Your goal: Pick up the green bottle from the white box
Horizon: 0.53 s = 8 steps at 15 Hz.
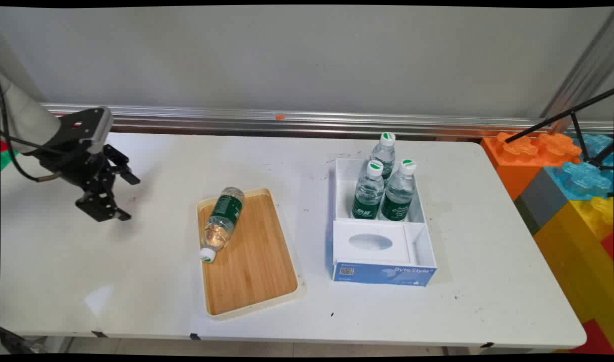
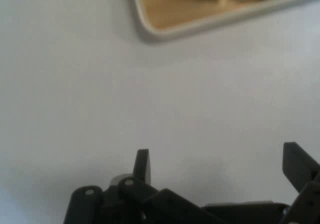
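Item, your gripper [image 1: 120, 197]: above the bare white table [image 1: 151, 281], fingers [image 2: 142, 165] spread wide, holding nothing. Item, wooden tray [image 1: 257, 261]: nearest thing, ahead of the hand, apart from it, its corner [image 2: 150, 27] at your hand view's top. Item, bottle [image 1: 222, 221]: lying on that tray. Item, white box [image 1: 382, 251]: beyond the tray, well apart, three upright bottles [image 1: 385, 188] in its far compartment.

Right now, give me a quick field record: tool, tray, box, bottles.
tool: tool open, holding nothing, above bare table left of the tray
tray: wooden tray with a cream rim, table's middle
tray contents: one water bottle lying on its side, cap toward the near edge
box: white and blue box right of the tray
box contents: three upright bottles in the far compartment
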### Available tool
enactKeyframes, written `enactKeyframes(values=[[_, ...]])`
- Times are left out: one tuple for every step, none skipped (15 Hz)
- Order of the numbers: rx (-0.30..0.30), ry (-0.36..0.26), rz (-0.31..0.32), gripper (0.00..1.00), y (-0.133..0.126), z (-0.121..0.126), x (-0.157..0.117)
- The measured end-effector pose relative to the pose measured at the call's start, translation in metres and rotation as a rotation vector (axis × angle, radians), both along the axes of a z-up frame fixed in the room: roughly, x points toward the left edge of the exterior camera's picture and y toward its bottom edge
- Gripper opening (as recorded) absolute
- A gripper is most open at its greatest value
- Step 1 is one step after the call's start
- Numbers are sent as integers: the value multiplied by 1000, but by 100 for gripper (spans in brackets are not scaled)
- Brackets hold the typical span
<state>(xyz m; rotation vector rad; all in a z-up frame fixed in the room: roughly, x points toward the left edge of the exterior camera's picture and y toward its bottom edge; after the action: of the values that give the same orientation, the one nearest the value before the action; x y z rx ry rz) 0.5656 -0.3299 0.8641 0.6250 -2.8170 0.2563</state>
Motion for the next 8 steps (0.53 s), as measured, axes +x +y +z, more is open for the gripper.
enactKeyframes(values=[[-2,42,13,100,-2,1,-6],[-11,96,26,100,-6,5,-14],[-24,149,37,100,-12,10,-24],[-37,193,45,100,-18,15,-33],[-46,221,49,100,-23,19,-39],[-59,263,53,100,-30,25,-49],[-67,291,54,100,-35,29,-56],[-74,330,51,100,-42,34,-68]])
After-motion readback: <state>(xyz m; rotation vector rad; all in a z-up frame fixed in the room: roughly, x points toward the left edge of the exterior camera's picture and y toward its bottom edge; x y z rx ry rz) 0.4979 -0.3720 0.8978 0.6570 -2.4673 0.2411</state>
